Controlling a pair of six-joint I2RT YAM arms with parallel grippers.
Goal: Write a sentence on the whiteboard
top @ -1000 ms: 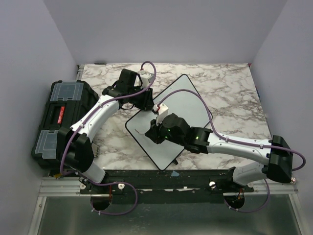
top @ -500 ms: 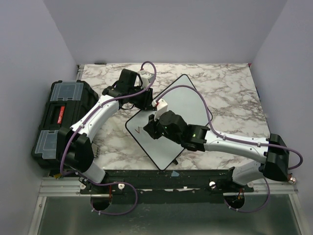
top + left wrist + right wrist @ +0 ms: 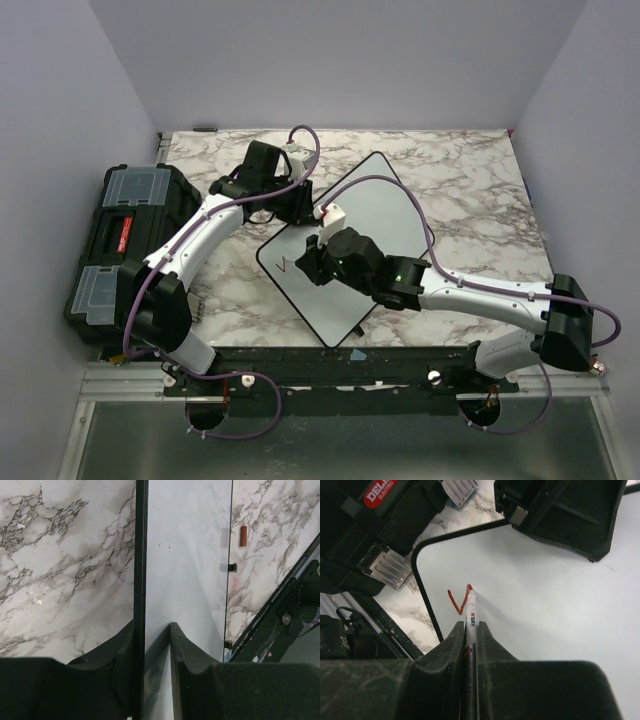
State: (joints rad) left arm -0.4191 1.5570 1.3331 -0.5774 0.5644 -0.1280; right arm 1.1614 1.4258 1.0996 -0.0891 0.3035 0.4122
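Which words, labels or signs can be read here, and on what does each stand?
"DELI", cut off by the picture's edge, above "ELECTRIC": red label on the toolbox.
"V", a red stroke: on the whiteboard.
Print on the marker: too blurred to read.

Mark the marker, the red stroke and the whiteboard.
marker (image 3: 471, 617): right wrist view, on its white barrel.
red stroke (image 3: 453, 601): right wrist view, on the V's left leg.
whiteboard (image 3: 190, 555): left wrist view, on bare white surface.

Whiteboard (image 3: 378, 215) — white, black-rimmed, flat, skewed diamond-wise mid-table. Sentence (image 3: 458, 601) — only red V-stroke so far, near board's left corner.
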